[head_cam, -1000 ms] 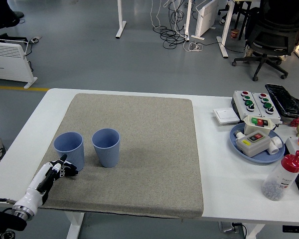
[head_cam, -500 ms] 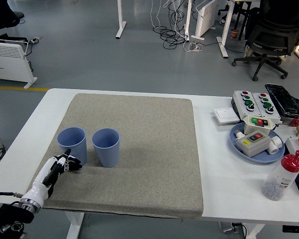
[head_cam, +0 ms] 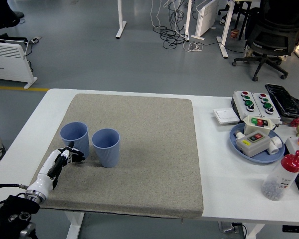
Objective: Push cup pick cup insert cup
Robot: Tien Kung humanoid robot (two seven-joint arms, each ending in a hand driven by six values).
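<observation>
1. The robot's left hand (head_cam: 65, 158) reaches in low from the lower left corner, its fingers (head_cam: 75, 158) loosely spread and grasping nothing, tips set against the lower near side of the left cup (head_cam: 74, 141) — a flat contact that suits a push, not a lift
2. That cup stands upright, mouth up, on the grey mat (head_cam: 154, 144), just beside its twin, the right cup (head_cam: 106, 147); whether the two touch cannot be told
3. The push step looks close to done, with picking and nesting yet to come
4. On the bare worktop (head_cam: 224, 164) to the right, a blue plate (head_cam: 236, 143) and a red-capped bottle (head_cam: 281, 178) sit well apart from the cups; no right hand shows
</observation>
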